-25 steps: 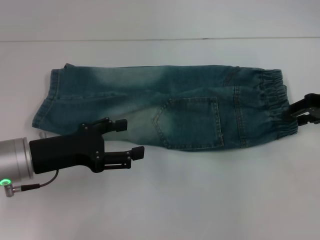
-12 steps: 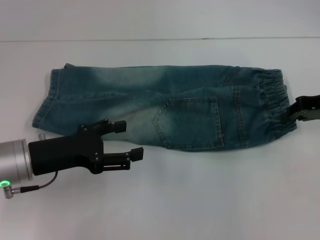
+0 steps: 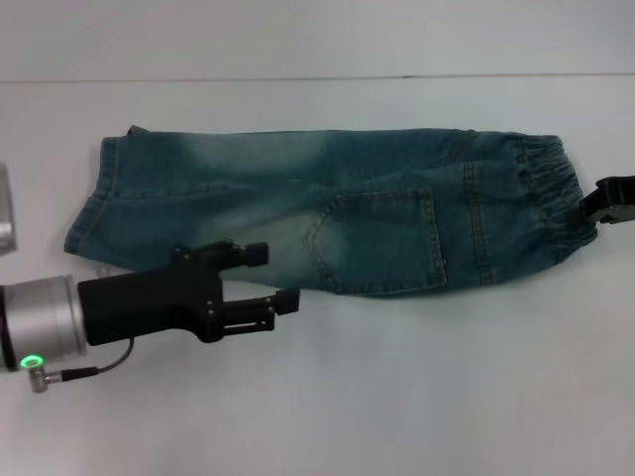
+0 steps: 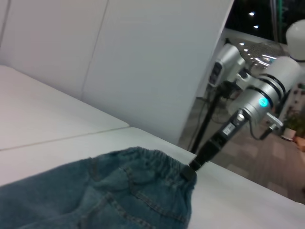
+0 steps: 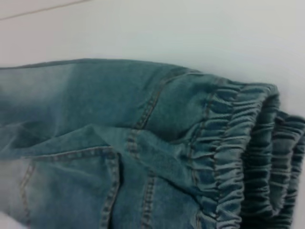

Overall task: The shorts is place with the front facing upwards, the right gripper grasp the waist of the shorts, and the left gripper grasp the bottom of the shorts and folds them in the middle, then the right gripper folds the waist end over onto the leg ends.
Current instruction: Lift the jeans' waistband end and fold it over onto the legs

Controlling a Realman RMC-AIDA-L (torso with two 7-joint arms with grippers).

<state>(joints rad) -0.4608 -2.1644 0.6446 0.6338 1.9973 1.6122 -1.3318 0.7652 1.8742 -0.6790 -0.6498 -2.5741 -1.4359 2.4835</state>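
While the shorts (image 3: 317, 213) lie already doubled lengthwise on the table (image 3: 397, 397), waist (image 3: 551, 198) to the right and leg ends (image 3: 94, 198) left, the right gripper (image 3: 613, 203) sits at the waist edge — seemingly pinching it, though I cannot tell. The left gripper (image 3: 273, 278) hovers unclenched at the near edge, holding nothing. To fold well, grip both waist layers — then carry them squarely leftward onto the hems.

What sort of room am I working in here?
Probably an indoor robotics lab or test space: the shorts lie on a plain white table, with bare white wall panels and tripod stands behind.
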